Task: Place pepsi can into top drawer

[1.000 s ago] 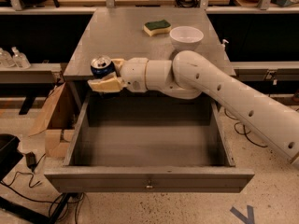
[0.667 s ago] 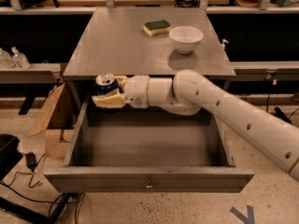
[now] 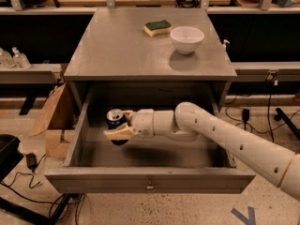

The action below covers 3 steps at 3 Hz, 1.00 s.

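I saw the pepsi can [image 3: 114, 119] upright inside the open top drawer [image 3: 150, 180], toward its left side, pinched in my pincer [image 3: 117, 126]. Behind it, on the tabletop [image 3: 117, 50], a white bowl [image 3: 187, 39] sat near a green sponge [image 3: 158, 27].

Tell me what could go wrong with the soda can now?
The gripper holds the can inside the open drawer, seemingly above its floor. If let go from there, the can might tip over and roll. The can is also close to one side wall of the drawer, so a sideways move could bump it.
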Each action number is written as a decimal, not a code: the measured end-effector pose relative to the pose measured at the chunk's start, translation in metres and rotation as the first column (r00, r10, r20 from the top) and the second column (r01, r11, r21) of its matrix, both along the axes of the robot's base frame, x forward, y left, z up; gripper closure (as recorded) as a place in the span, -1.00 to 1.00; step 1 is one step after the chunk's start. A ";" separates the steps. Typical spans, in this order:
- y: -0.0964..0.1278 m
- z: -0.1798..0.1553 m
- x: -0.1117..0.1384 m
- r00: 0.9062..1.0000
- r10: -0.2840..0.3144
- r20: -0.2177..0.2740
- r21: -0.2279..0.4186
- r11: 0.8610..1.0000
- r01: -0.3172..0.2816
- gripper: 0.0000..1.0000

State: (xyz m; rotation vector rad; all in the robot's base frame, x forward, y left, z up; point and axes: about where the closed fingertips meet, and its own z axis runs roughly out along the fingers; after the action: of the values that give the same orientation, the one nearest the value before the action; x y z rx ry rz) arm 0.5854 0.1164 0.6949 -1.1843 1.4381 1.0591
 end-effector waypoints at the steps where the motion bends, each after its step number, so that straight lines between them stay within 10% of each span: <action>1: -0.002 -0.024 -0.007 1.000 0.010 0.001 -0.021 1.000 -0.010 1.00; 3: 0.001 -0.035 -0.008 0.999 0.016 0.046 -0.003 1.000 -0.016 0.28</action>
State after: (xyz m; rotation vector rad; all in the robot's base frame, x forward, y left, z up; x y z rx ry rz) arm 0.5777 0.1178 0.6596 -1.2163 1.3970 1.0346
